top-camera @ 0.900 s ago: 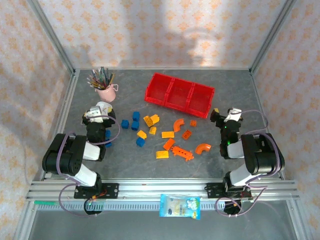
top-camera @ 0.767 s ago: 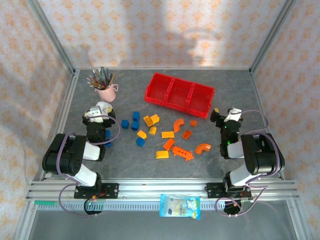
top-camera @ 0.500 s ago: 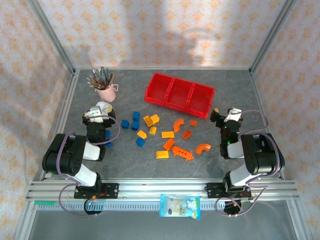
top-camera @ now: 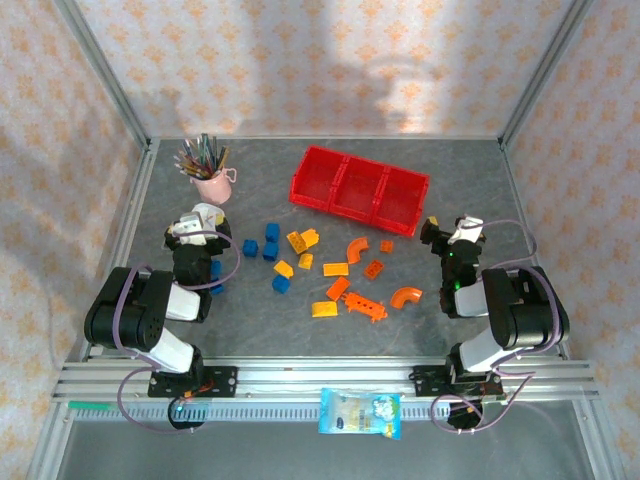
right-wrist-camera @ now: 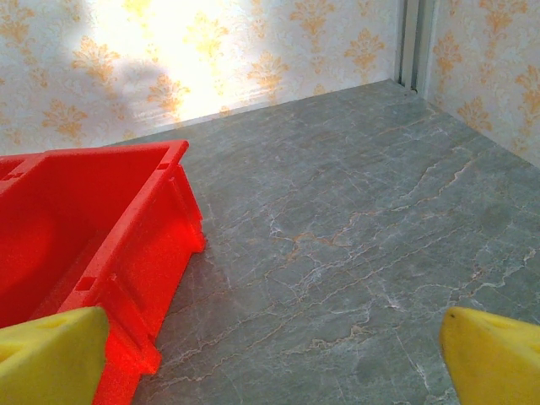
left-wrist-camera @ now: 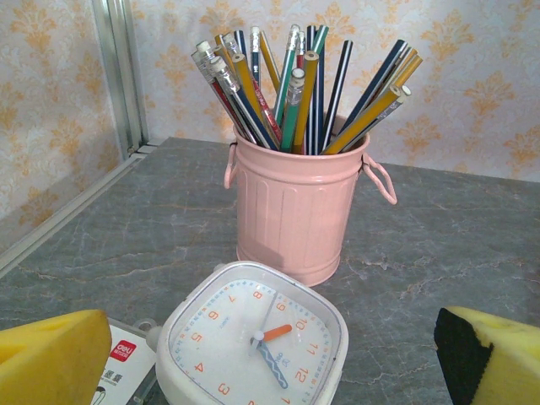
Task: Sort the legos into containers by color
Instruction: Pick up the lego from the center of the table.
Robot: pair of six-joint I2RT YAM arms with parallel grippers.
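Right gripper (right-wrist-camera: 274, 361) low over the grey marbled table (right-wrist-camera: 363, 211), jaws spread wide, bare table between them. Yellow fingertips (right-wrist-camera: 51, 354) sit at both bottom corners. Red bin (right-wrist-camera: 126, 236) at left, end wall and corner toward the camera. Left fingertip overlaps the bin's near corner; contact unclear. Patterned wall (right-wrist-camera: 211, 51) behind, a bright patch of light on it. Metal post (right-wrist-camera: 411, 38) in the far right corner.

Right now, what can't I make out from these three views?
- Top view: a blue lego beside the left arm, partly hidden by that arm; shape unclear.
- Left wrist view: the clock, lower part cut off by the bottom edge.
- Right wrist view: the containers, cut off by the left edge; contents unseen there.
- Top view: studs on the legos, too small to count.
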